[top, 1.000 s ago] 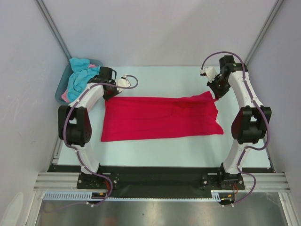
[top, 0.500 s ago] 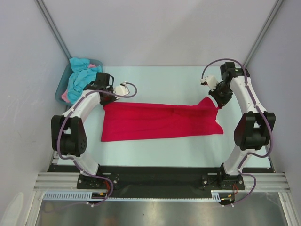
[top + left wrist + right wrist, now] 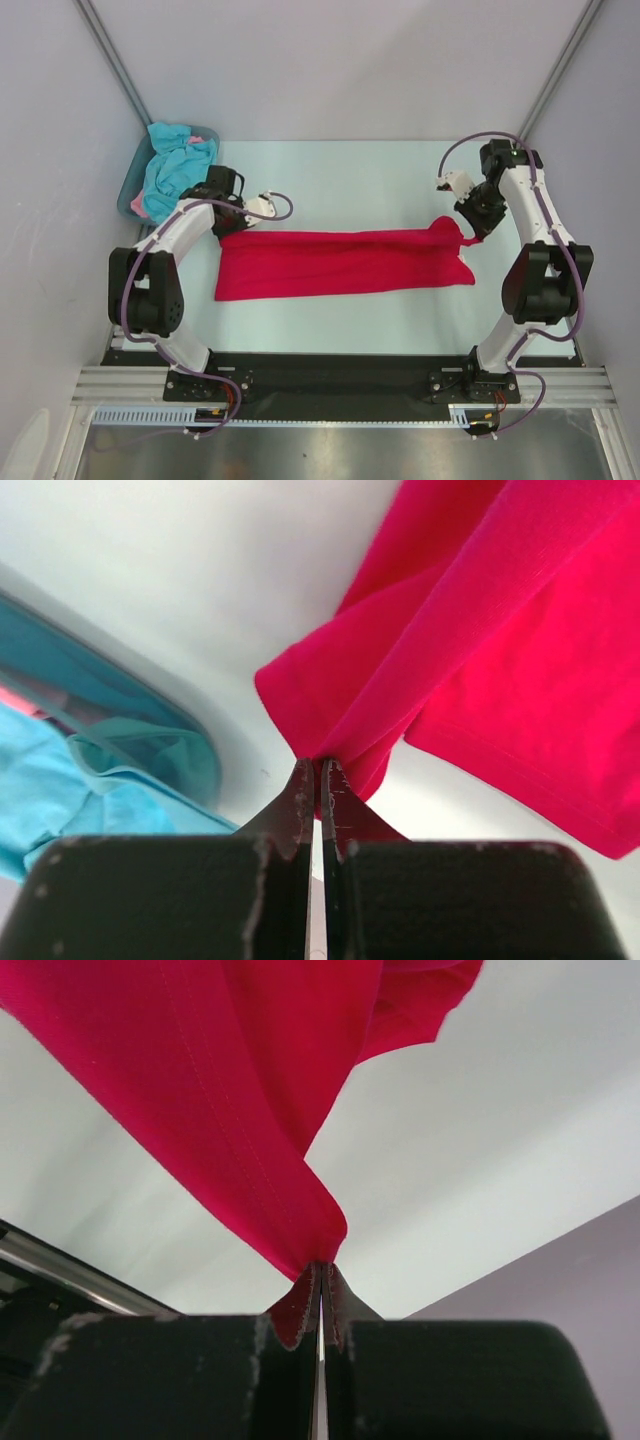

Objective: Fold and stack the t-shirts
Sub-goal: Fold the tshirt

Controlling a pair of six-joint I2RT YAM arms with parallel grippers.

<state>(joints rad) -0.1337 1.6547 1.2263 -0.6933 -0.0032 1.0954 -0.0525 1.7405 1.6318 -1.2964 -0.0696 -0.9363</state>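
A crimson red t-shirt (image 3: 340,263) lies stretched across the middle of the table, its far edge lifted and folding toward the near edge. My left gripper (image 3: 226,228) is shut on its far left corner, seen in the left wrist view (image 3: 318,765) with the red cloth (image 3: 470,650) hanging from the tips. My right gripper (image 3: 468,232) is shut on the far right corner, seen in the right wrist view (image 3: 322,1265) with the cloth (image 3: 230,1110) pinched. Turquoise-blue shirts (image 3: 175,160) with some pink (image 3: 137,207) lie heaped in the tub.
The grey-blue tub (image 3: 128,192) stands at the far left corner of the table, close behind my left arm; its rim shows in the left wrist view (image 3: 150,705). Grey walls enclose the table. The black rail (image 3: 330,375) runs along the near edge.
Both grippers have carried the shirt's far edge toward the near side. The red shirt has narrowed from a wide sheet to a slimmer band.
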